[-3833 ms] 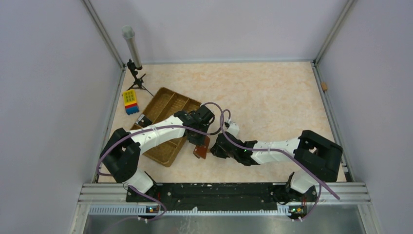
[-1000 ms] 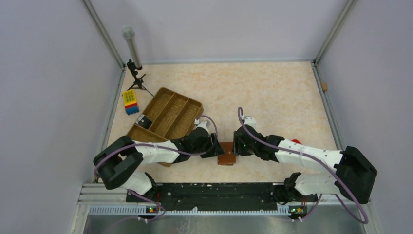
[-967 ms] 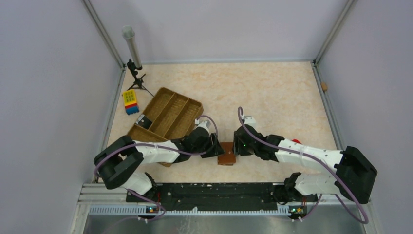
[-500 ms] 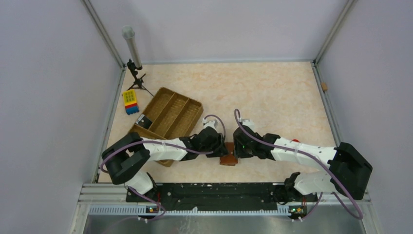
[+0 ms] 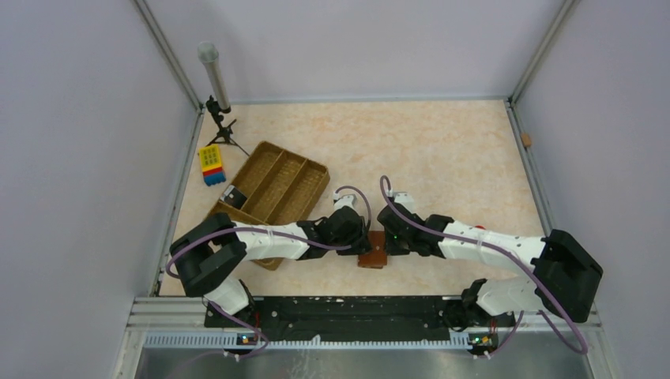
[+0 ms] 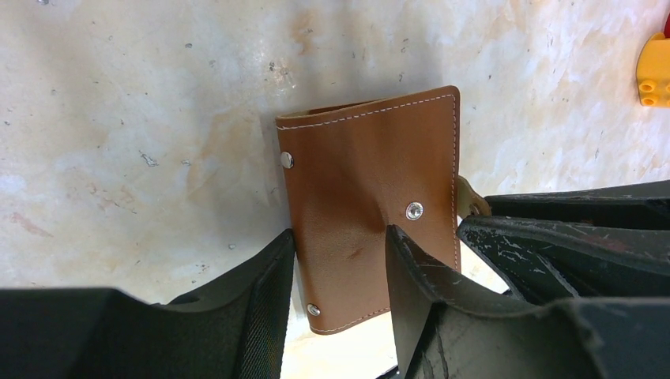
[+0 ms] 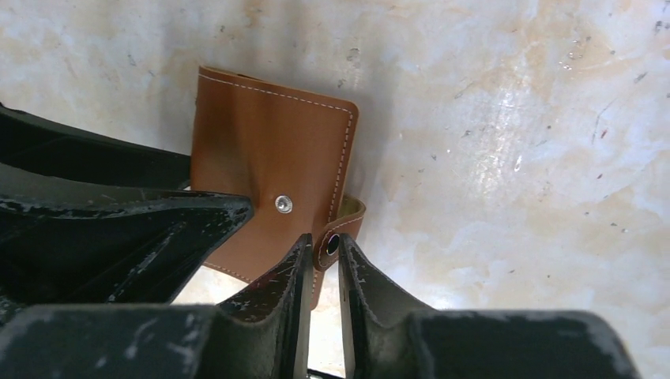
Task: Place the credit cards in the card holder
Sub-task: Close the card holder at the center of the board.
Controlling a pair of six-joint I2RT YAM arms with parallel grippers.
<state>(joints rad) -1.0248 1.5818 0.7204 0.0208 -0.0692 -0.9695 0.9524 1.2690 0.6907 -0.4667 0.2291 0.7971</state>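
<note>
The brown card holder (image 5: 372, 258) lies closed on the table near the front edge, between my two grippers. My left gripper (image 6: 340, 272) stands over its left half with the jaws apart. One finger (image 6: 265, 276) is against the holder's (image 6: 371, 174) left edge and the other rests on its face. My right gripper (image 7: 322, 257) has its jaws narrowed on the holder's snap strap (image 7: 336, 237), which sticks out from the holder (image 7: 269, 158). A small dark flat thing (image 5: 231, 195) lies in the tray; I cannot tell whether it is the credit cards.
The large brown compartmented tray (image 5: 322, 170) stands to the left, behind the left arm. A yellow-and-blue block (image 5: 211, 164) and a small tripod with a tube (image 5: 215, 79) are at the far left.
The left gripper slid right until it came over the holder. The right gripper's jaws went from almost shut to slightly open round the snap strap. The holder moved right and straightened.
</note>
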